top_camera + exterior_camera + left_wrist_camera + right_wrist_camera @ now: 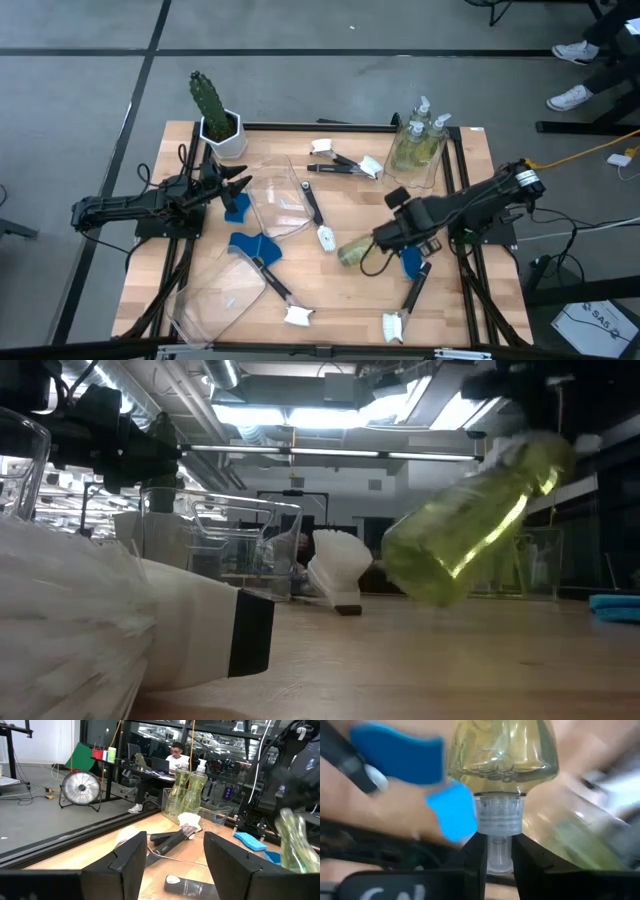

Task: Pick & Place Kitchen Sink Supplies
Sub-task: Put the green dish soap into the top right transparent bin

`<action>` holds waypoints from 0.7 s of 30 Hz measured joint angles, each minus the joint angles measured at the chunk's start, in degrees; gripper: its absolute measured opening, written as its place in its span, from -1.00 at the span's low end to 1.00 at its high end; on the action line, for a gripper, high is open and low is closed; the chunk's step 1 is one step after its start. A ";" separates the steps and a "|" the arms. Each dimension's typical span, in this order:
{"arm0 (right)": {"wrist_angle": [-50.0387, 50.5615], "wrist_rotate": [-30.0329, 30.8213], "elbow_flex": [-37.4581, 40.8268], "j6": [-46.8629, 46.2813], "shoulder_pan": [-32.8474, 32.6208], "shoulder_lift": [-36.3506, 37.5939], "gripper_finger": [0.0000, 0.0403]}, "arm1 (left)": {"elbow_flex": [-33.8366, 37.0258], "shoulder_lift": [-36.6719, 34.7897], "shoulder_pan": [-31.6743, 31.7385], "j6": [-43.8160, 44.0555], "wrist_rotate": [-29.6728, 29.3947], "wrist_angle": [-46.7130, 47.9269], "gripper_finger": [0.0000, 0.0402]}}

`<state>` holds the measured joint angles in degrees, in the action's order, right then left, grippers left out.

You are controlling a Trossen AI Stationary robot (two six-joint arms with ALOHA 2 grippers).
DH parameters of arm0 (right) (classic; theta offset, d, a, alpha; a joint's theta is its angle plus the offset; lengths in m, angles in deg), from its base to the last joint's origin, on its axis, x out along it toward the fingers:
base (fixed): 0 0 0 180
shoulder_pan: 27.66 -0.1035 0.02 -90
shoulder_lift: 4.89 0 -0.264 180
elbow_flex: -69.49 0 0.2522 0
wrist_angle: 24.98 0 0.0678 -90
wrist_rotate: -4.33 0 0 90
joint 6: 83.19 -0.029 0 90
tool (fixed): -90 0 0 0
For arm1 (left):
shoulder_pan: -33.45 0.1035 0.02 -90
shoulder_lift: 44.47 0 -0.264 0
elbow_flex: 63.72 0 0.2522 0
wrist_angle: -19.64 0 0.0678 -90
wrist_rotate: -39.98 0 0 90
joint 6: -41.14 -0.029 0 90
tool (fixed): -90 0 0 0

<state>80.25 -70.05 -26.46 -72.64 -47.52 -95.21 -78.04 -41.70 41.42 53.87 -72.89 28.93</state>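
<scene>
Right gripper (385, 240), centre-right of the high view, fingers clamped on a soap bottle's (355, 249) pump neck, bottle tilted clear of the worktop (340, 300). Carry slowly; the neck grip may let it swing. Left gripper (243, 184), fingers wide, waits mid-left.

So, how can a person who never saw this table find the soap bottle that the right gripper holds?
Start at the clear bin in the table's far right corner, where three soap bottles stand upright. Come toward the table's middle to the right gripper. The held bottle is the only tilted one, gripped at its pump neck, off the wood.
</scene>
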 joint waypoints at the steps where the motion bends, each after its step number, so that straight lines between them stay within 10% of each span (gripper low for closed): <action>1: 0.04 0.69 -1.19 1.09 0.50 0.27 -0.67 | -0.02 0.01 0.01 0.00 0.00 0.00 -0.05; 13: -2.06 7.31 -9.76 1.19 5.18 0.43 -0.67 | -0.01 0.02 0.01 0.01 0.02 0.02 -0.05; 21: -3.96 -3.81 -9.77 -11.37 9.37 0.37 -0.66 | 0.00 0.00 0.00 0.00 0.00 0.00 -0.05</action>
<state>76.29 -73.86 -36.23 -84.00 -38.15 -94.84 -78.04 -41.70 41.42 53.87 -72.89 28.93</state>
